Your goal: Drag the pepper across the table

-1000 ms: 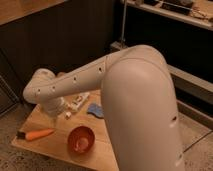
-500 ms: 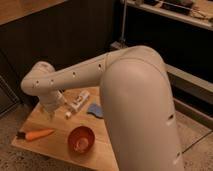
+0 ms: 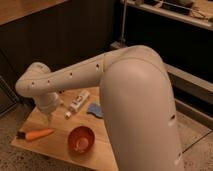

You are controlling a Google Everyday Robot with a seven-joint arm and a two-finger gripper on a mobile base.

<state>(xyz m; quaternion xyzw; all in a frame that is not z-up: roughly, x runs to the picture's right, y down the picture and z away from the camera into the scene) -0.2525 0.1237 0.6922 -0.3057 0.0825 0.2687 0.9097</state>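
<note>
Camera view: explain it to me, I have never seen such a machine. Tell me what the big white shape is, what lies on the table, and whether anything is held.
The big white shape is a robot's single arm, seen by one camera above it. At its far end the gripper hangs over the table, fingers open, holding nothing. On the table lie an orange pepper, a reddish bowl, a white bottle and a blue object. The pepper lies left of the bowl, apart from the gripper.

No legible text — none anywhere
</note>
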